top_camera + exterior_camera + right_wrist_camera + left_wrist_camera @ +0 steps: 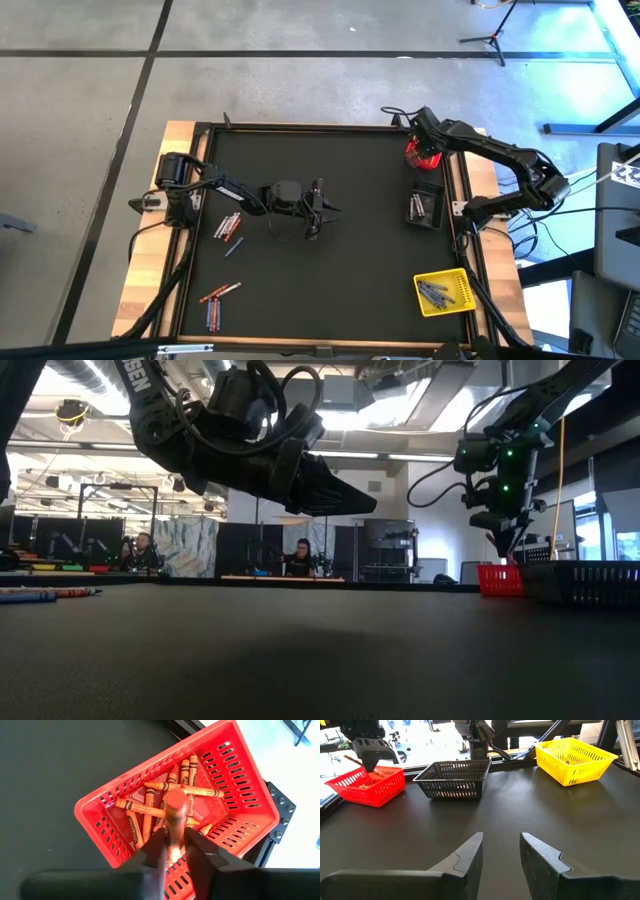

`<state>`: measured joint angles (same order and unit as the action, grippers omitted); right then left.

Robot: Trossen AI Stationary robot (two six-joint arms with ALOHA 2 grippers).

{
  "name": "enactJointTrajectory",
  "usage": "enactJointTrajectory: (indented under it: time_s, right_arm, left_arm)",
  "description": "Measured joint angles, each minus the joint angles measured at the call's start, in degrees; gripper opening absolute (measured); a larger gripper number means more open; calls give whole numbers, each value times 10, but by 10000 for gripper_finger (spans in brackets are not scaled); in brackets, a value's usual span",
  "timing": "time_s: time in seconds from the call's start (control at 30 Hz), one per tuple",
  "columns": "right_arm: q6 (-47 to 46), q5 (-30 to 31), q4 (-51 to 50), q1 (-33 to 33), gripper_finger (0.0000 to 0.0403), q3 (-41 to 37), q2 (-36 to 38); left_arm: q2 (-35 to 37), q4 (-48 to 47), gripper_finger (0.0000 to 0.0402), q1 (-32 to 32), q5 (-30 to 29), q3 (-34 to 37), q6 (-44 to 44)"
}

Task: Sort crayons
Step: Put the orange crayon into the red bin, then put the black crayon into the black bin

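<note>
High view gives you the layout: the black table fills the middle, with three baskets down its 3 o'clock edge. You have the yellow basket at about 4 o'clock with grey-blue crayons in it, the dark basket near 3 o'clock, and the red basket at about 2 o'clock.

The right gripper hangs directly over the red basket, its fingers pinching one red-orange crayon at a shallow slant, above the pile of orange crayons already lying crossed inside. The grip looks light, so I judge the drop is close.

The left gripper waits above the bare table centre, fingers spread with nothing between them.

Loose crayons lie at about 9 o'clock, beside the left arm, and a second loose cluster sits at about 7 o'clock, red and blue mixed.

Expect each crayon to be very light, stiff and waxy, with a paper sleeve that gives some friction. It should roll on the flat table and could snap if you squeeze hard. Take one across its middle, fingers square to its length, and pick a stick lying apart from its neighbours so you lift only one
</note>
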<state>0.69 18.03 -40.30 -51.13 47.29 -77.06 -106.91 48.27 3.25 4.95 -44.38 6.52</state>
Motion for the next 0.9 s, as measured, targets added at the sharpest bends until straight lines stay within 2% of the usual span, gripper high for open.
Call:
enactJointTrajectory:
  time_s: [0.13,0.2,0.37,0.57,0.77,0.9]
  right_arm:
    - [2,15,-2,2,129,0,0]
    - [0,17,-3,11,141,0,5]
    - [-10,16,1,79,137,0,47]
    - [-52,-7,15,203,129,-1,102]
    - [-59,-7,139,341,128,-54,126]
    - [-49,-9,283,424,128,-106,122]
  left_arm:
    - [0,0,120,0,0,0,0]
    - [0,0,120,0,0,0,0]
    - [0,-1,120,0,0,0,-1]
    - [5,-13,120,0,-1,0,-14]
    - [84,-186,120,-3,-87,0,-19]
    - [161,-337,120,-20,-147,0,-52]
